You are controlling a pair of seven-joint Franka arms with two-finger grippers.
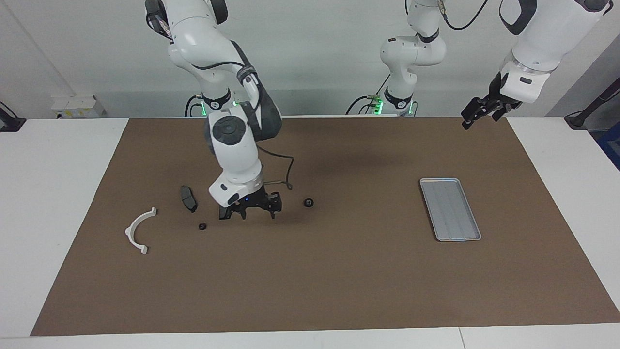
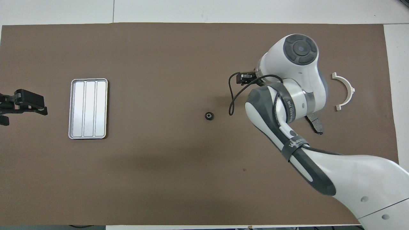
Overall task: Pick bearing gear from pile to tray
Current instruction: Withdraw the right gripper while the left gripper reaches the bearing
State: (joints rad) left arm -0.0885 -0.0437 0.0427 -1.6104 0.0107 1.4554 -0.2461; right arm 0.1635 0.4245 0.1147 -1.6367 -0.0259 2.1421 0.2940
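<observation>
Nearest the robots, the left gripper hangs high over the edge of the brown mat at the left arm's end of the table; its black claw stands spread with nothing in it, and this arm waits. A little farther out, at the right arm's end, a dark grey brake-pad plate lies flat on the mat, half hidden under the right arm in the overhead view. About level with it, near the middle of the mat, sits a small black round bearing gear with a pale centre. It rests alone on the mat, touching nothing, well apart from the tray and just beside the right gripper's tray-side finger. The flat rectangular silver-grey metal tray, with rounded corners and lengthwise ribs, lies toward the left arm's end with nothing in it. The right gripper is low over the mat at the pile's tray-side edge, between the plate and the bearing gear, and its claw is spread wide and carries nothing. Farther from the robots, a second tiny black round piece lies just beside that gripper. Farthest out, nearest the right arm's end, lies a white curved half-ring bracket, apart from the other parts.
</observation>
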